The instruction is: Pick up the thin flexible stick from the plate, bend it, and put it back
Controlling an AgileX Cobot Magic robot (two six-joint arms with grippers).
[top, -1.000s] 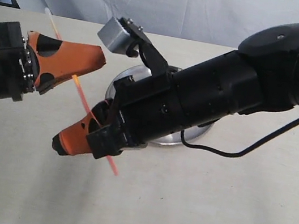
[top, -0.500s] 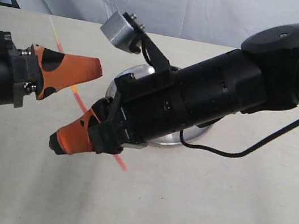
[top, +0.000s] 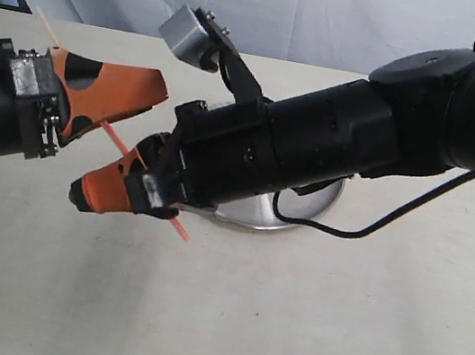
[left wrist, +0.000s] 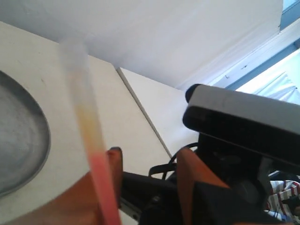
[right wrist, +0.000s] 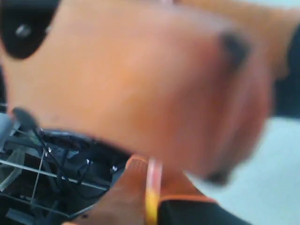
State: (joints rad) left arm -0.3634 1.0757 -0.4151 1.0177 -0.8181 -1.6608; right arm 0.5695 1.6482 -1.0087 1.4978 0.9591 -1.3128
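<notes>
The thin flexible stick (top: pixel 124 148) runs red-orange on a slant between both grippers, clear of the table. Its pale tip points up-left past my left gripper (top: pixel 156 89), and its other end pokes out below my right gripper (top: pixel 89 194). My left gripper's orange fingers are opening with the stick (left wrist: pixel 86 126) crossing them. My right gripper (right wrist: pixel 152 180) is shut on the stick (right wrist: pixel 152 187). The shiny plate (top: pixel 254 217) lies on the table, mostly hidden behind the right arm; the plate (left wrist: pixel 18 140) holds nothing that shows.
The right arm's black body and its silver camera box (top: pixel 187 34) span the middle of the exterior view. A black cable (top: pixel 375 228) hangs from that arm. A pale cloth backdrop (top: pixel 293 9) closes off the far edge of the beige table (top: pixel 285 331).
My right gripper has moved up and to the left with the stick. The left gripper has turned, and the stick's pale tip has swung further left.
</notes>
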